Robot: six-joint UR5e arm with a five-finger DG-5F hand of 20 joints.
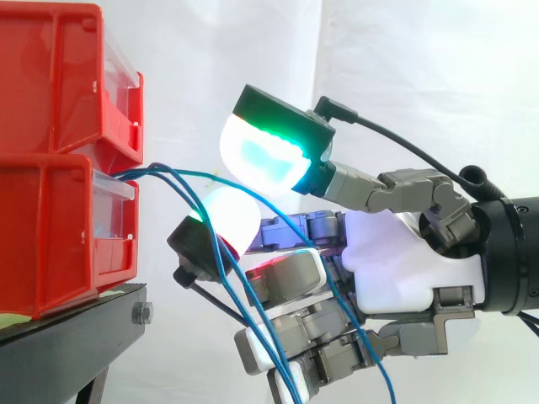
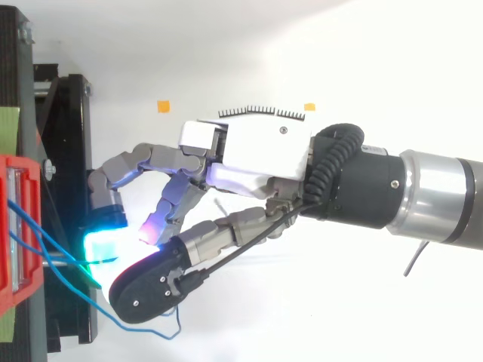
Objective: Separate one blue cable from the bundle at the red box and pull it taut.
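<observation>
First, from the side, two red bins are stacked at the left, the upper bin point(image 1: 59, 84) on the lower bin point(image 1: 50, 236), both carried by a black stand point(image 1: 76, 337) with a bolt point(image 1: 141, 314) in its front edge. A bundle of blue cables point(image 1: 147, 172) comes out of the gap between the two bins, heads right and then slants down toward the bottom edge. The robot hand point(image 1: 396, 261) enters from the right before the white curtain point(image 1: 421, 76), near the bins but apart from them, and the cables run through it and across its front. One paler cable point(image 1: 381, 374) hangs farther right than the rest, below the palm. Whether the robot hand is clamped on a cable or merely lies among them cannot be told. From above, the robot hand point(image 2: 256, 151) points left toward the red bin point(image 2: 15, 226), on the end of the grey and black arm point(image 2: 430, 196). The blue cables point(image 2: 45, 241) leave the bin's face and slant toward the hand's lower side, and a loose loop point(image 2: 151, 333) shows beneath it. Two orange marks point(image 2: 164, 105) lie on the white ground past the hand, and green tape point(image 2: 7, 124) sits at the left edge beside the black stand point(image 2: 72, 151).
</observation>
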